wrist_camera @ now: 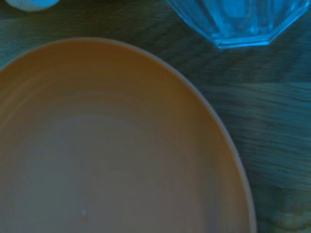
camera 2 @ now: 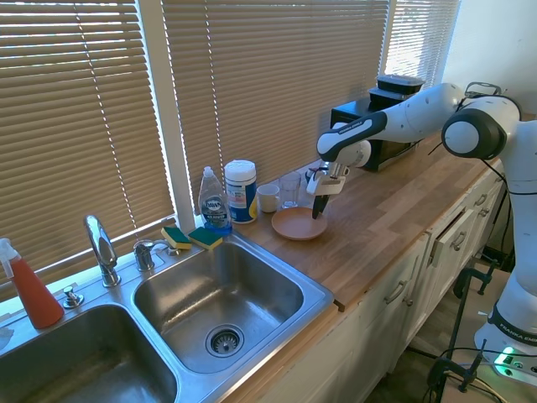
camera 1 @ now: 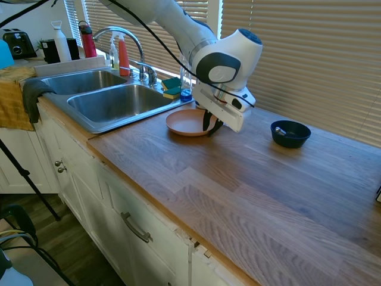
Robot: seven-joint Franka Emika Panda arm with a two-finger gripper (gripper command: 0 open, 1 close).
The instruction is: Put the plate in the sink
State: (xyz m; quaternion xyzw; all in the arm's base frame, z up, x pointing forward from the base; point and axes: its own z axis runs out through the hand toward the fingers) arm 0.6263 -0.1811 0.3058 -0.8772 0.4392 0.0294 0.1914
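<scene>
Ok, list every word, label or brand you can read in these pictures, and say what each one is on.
Nothing can be read for certain.
Dish soap bottle: it has a label, too small to read.
White canister: blue printed label, too small to read.
Red spray bottle: no print visible.
Plate, sink and dark bowl: no print.

The robot arm (camera 1: 178, 27) is white and round, with a big grey circle on its joint. Black cables run along it. Its gripper (camera 1: 211, 125) has dark fingers.
</scene>
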